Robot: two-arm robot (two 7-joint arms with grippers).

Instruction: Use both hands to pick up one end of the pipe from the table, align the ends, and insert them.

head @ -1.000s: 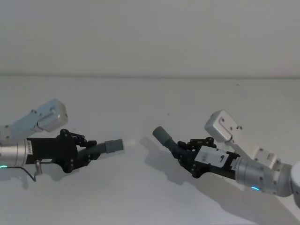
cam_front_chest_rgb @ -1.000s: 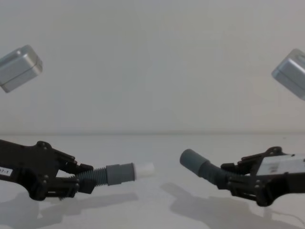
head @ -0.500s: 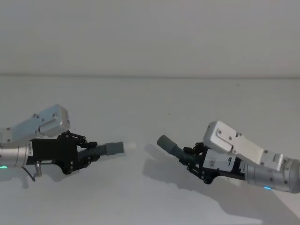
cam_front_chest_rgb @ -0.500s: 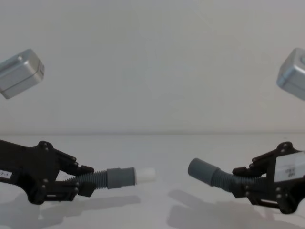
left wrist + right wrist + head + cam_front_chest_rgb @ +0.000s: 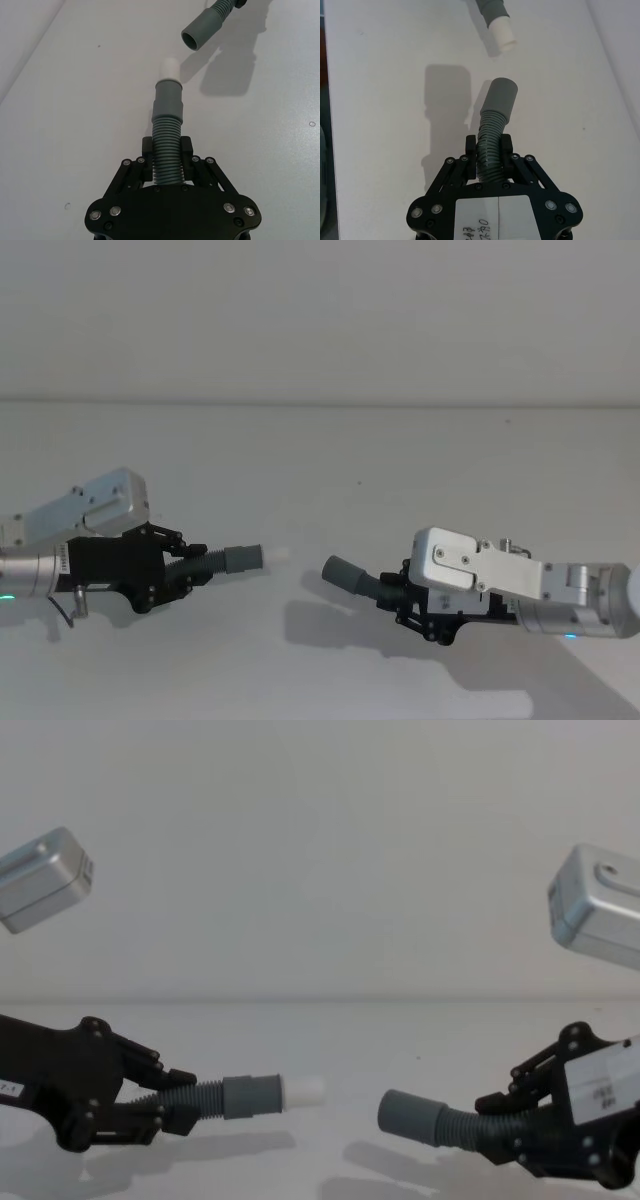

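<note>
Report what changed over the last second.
The right gripper swung down and turned, so its dark hose, which pointed up to the left, now lies lower and nearly level, its cuff toward the white tip. The left gripper and its grey hose barely shifted. Both grippers stay shut on their hoses; the ends are still apart.

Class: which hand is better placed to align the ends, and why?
Probably the right hand: its grey cuff sits lower than the white tip, so raising it would align them. The left hand holds its hose straight.
</note>
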